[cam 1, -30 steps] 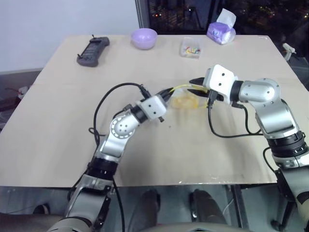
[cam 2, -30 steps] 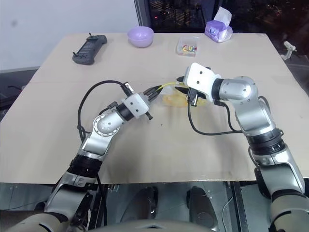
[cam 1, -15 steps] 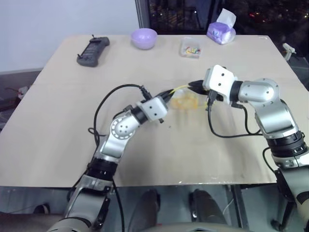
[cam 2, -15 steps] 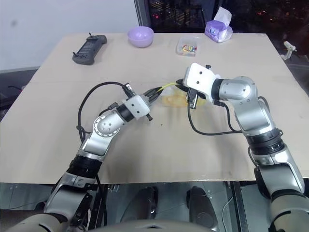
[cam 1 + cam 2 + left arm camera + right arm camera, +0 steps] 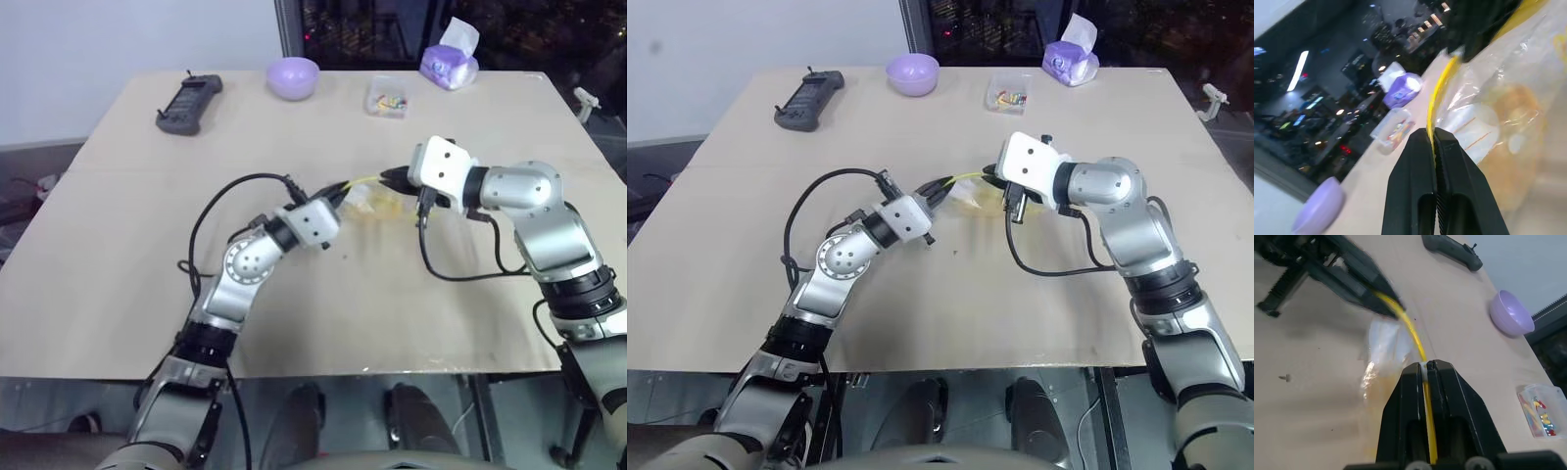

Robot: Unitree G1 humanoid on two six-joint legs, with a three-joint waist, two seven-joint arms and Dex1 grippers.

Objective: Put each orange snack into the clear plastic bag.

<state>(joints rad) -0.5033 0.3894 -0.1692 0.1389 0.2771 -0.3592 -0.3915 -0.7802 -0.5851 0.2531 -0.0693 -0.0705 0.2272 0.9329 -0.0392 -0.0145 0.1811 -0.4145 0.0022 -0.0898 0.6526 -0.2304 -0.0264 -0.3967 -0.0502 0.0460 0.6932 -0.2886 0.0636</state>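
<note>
Holding the clear plastic bag [image 5: 377, 203] near the centre of the head view, both arms pinch its yellow seal strip [image 5: 1409, 329]. At centre-left, the left gripper [image 5: 342, 191] is pressed together on one end of the strip; at centre-right, the right gripper [image 5: 391, 176] is clamped partway along the strip. An orange snack [image 5: 1511, 142] sits inside the film, low in the bag, which hangs just above the table [image 5: 118, 235]. The film appears light, limp and slippery, so the stiffer strip is probably the soundest hold; the bun looks soft and would likely crush under pressure.
</note>
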